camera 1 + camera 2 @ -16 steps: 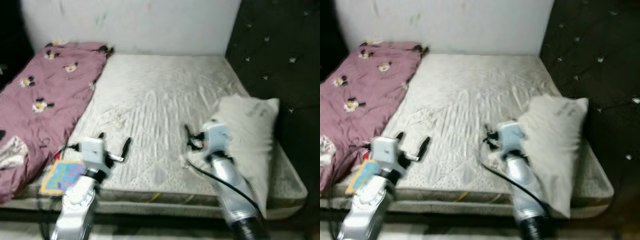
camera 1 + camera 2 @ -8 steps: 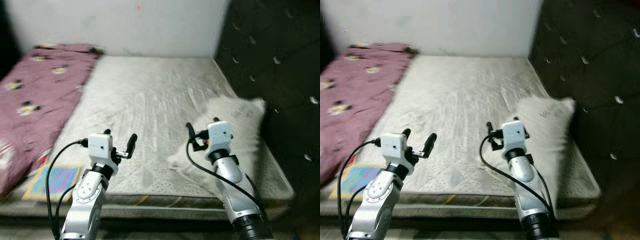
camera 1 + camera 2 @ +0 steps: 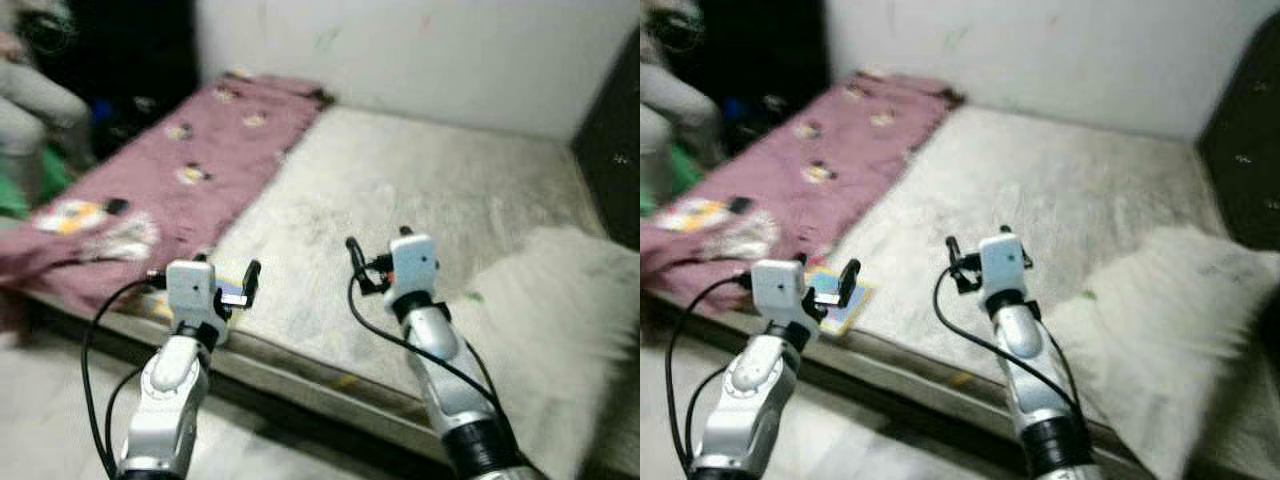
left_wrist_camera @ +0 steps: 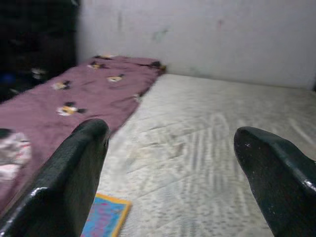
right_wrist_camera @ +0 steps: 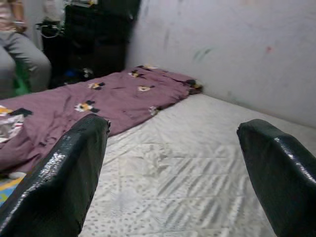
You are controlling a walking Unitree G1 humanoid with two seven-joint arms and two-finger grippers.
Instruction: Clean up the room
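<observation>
**Observer:** How far along are we with the room?

**Me:** Hardly started, by my reading. Both tools are empty. My left tool [image 3: 230,290] has its fingers spread apart, hovering over the near edge of the bed, and my right tool [image 3: 375,262] is spread apart too, out over the bare mattress [image 3: 400,190].

**Observer:** What is left to pick up?

**Me:** The purple blanket [image 3: 190,160] lies rumpled along the left side of the bed, with a few small bits on it near the corner that are too blurred for me to name. A colourful flat book [image 3: 845,300] lies at the mattress's near edge, just past my left tool. The white pillow [image 3: 1160,330] sits on the right side, hanging partly over the front edge. I judge the book the nearest job.

**Observer:** Room to move?

**Me:** The middle of the mattress is open, so both arms can reach forward freely. The bed frame's front edge runs just below my wrists, so I'd keep the arms above it. A seated person [image 5: 19,44] is off to the left beyond the blanket; I'd swing wide of that side. A dark headboard [image 3: 1250,150] closes off the right.
</observation>
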